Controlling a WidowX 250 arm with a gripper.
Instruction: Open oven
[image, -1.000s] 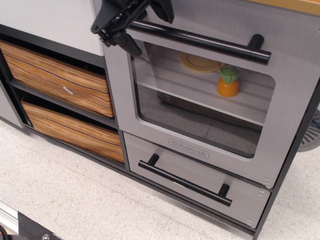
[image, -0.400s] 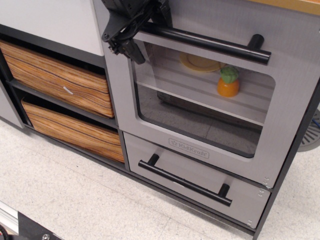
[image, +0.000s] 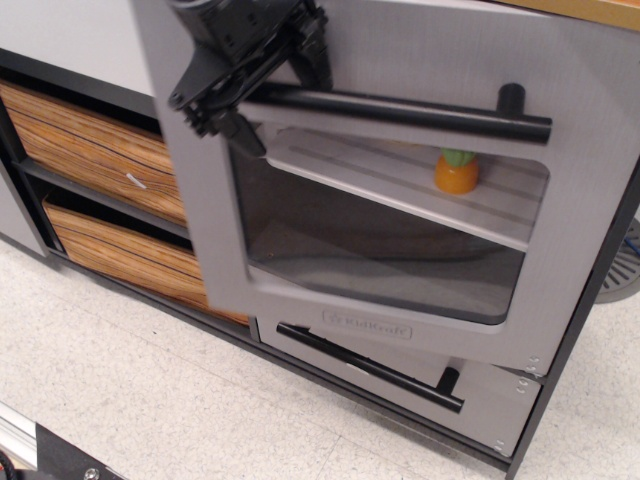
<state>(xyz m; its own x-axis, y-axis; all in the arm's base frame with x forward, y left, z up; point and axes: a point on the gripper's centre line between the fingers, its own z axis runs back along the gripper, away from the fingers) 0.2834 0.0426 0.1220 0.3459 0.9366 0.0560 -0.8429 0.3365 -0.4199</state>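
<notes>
Here the oven (image: 400, 200) door stands partly swung out from its left edge, hinged at the right, and covers part of the orange drawers (image: 90, 150) left of the oven and the grey drawer (image: 440, 385) below it. The claw (image: 240, 100) is hooked, fingers spread, at the left end of the door's black bar handle (image: 400, 110). Bare floor (image: 150, 400) lies before the oven. Behind the window, an orange toy (image: 457, 172) stands on the ribbed shelf (image: 400, 180).

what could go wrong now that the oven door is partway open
The end effector sits at the far left end of the black bar handle, so it might slip off. The oven door hangs over the lower grey drawer and its handle, and could knock it. A jolt might topple the orange toy on the shelf.
</notes>
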